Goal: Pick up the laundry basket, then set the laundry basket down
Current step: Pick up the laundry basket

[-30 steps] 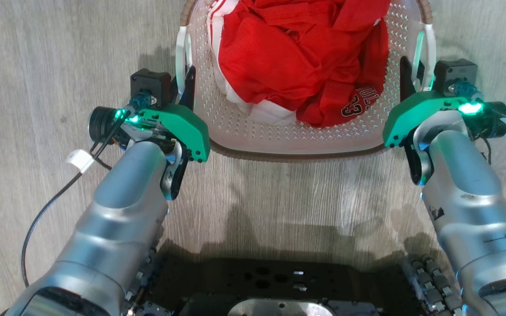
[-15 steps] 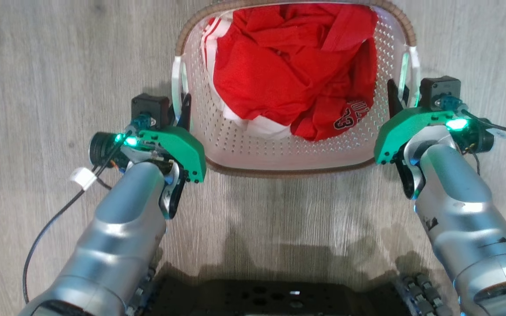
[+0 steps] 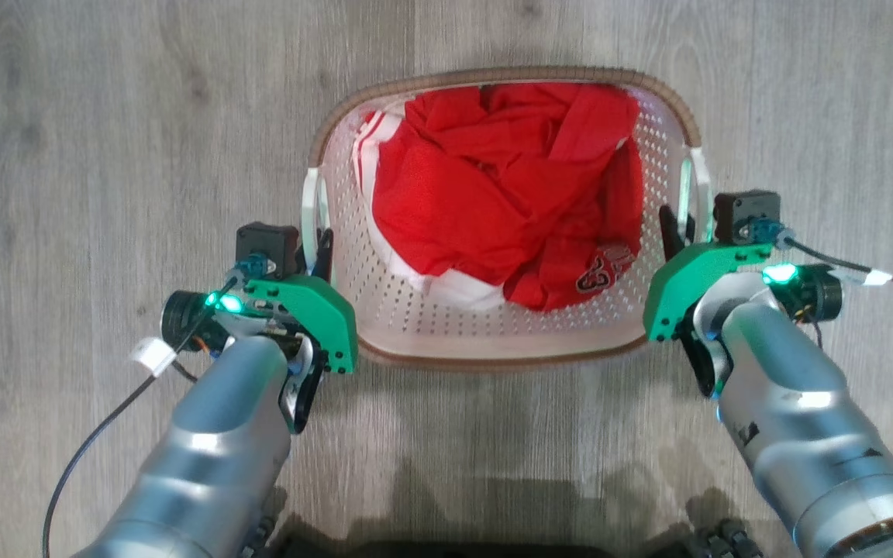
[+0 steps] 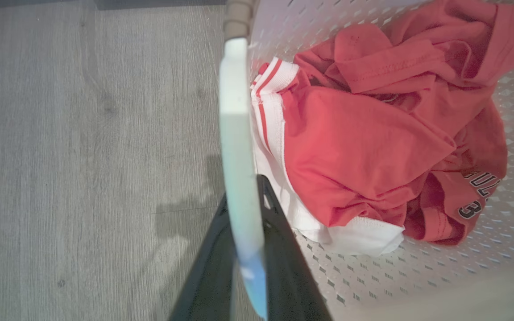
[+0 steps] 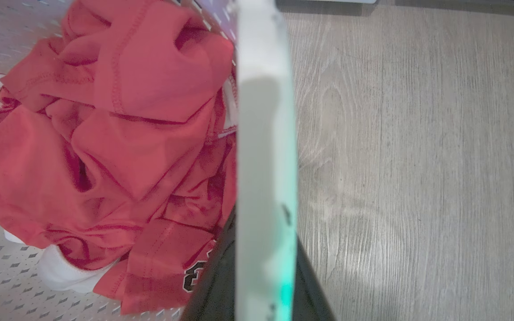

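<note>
Over the grey wood-plank floor, the laundry basket lies centred between both arms with crumpled red clothes inside; whether its base is clear of the floor cannot be told. The left tool is closed on the thin white left handle, and the right tool pinches the right handle likewise. The load is probably light and the perforated shell stiff, but the smooth handles may flex, so hold both evenly.

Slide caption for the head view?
Left gripper and right gripper hold the laundry basket of red clothes by its handles.
</note>
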You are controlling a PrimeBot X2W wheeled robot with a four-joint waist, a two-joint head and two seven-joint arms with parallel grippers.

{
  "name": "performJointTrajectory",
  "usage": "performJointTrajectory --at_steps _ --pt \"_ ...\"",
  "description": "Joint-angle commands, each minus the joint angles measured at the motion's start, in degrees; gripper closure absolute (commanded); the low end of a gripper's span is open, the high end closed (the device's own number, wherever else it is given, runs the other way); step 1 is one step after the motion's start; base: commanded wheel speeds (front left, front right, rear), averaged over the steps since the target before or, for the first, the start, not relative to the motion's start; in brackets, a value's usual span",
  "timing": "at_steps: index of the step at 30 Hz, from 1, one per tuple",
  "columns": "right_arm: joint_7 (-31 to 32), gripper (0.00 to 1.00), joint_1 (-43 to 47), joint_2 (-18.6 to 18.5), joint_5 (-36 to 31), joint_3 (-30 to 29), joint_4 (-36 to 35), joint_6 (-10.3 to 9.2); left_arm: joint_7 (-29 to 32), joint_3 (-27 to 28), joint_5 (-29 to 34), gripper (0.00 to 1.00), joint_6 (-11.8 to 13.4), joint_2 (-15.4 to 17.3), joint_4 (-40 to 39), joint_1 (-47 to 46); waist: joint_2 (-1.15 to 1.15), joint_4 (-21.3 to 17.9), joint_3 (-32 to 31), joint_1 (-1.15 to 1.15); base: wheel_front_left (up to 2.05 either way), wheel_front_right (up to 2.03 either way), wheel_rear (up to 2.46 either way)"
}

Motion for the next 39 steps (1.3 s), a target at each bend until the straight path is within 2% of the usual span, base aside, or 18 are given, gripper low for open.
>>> performJointTrajectory --at_steps 1,7,18,27,39 --pt "-0.3 1.00 2.8 0.8 0.6 1.4 -0.1 -0.09 -0.4 1.1 -0.1 1.00 0.1 1.5 -0.2 1.0 0.00 -0.1 -1.0 0.00 0.00 0.00 0.00" --pt "0.0 1.00 4.0 0.8 6.0 6.6 3.3 -0.09 -0.4 -1.1 -1.3 1.00 -1.2 1.5 4.7 2.2 0.00 -0.6 -5.2 0.00 0.00 0.00 0.00" --pt "4.9 1.00 7.1 0.8 17.3 16.0 5.1 -0.09 0.4 -6.3 -5.9 1.00 -3.1 1.5 11.6 4.5 0.00 -1.7 -13.7 0.00 0.00 0.00 0.00" --pt "9.7 1.00 11.0 0.8 25.4 22.0 5.9 -0.09 4.5 -10.0 -8.9 1.00 -3.8 1.5 13.8 7.5 0.00 -2.3 -20.7 0.00 0.00 0.00 0.00" --pt "12.7 1.00 13.8 0.8 32.6 28.1 6.6 -0.09 7.9 -13.1 -11.5 1.00 -4.2 1.5 14.7 10.2 0.00 -3.1 -27.9 0.00 0.00 0.00 0.00"
